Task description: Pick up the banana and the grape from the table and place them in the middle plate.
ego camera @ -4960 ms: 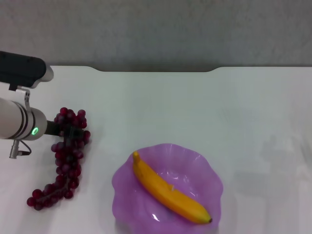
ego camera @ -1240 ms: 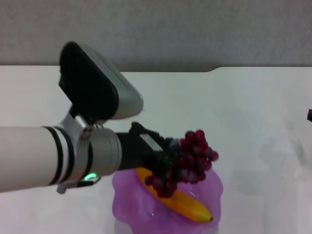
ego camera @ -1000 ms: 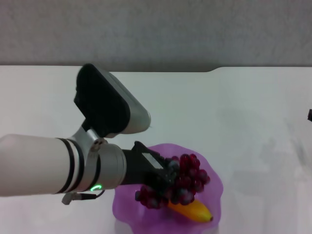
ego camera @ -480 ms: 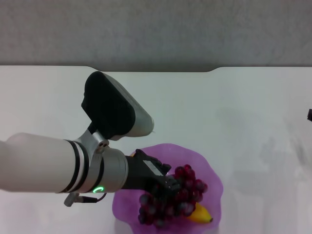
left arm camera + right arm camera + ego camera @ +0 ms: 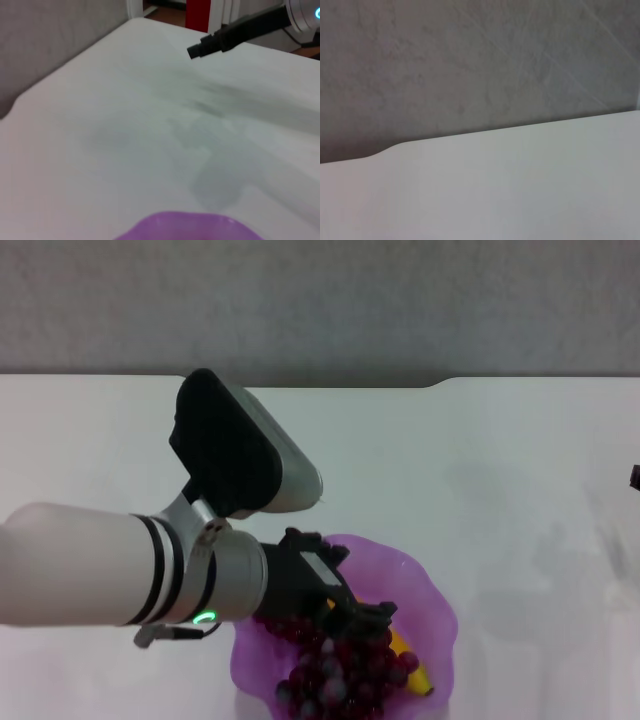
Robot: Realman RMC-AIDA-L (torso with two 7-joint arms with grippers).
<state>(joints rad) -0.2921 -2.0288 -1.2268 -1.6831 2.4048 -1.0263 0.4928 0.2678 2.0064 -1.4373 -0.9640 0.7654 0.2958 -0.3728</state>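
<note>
The purple scalloped plate (image 5: 432, 592) sits at the near middle of the white table (image 5: 500, 470); its rim also shows in the left wrist view (image 5: 190, 226). The bunch of dark red-purple grapes (image 5: 335, 672) lies in the plate, on top of the banana (image 5: 412, 668), of which only the yellow end with the dark tip shows. My left gripper (image 5: 345, 585) hovers just above the grapes with its black fingers spread apart and nothing between them. My right gripper (image 5: 202, 49) shows far off in the left wrist view, beyond the plate, and as a dark sliver at the right edge of the head view (image 5: 635, 477).
The left arm's thick white and silver forearm (image 5: 110, 570) and its black wrist camera block (image 5: 235, 455) cover the near left of the table. A grey wall (image 5: 470, 65) runs behind the table's notched far edge.
The left gripper carried the grapes from the table left of the plate onto the banana, then its fingers spread and the bunch settled into the plate. The right arm has not moved.
</note>
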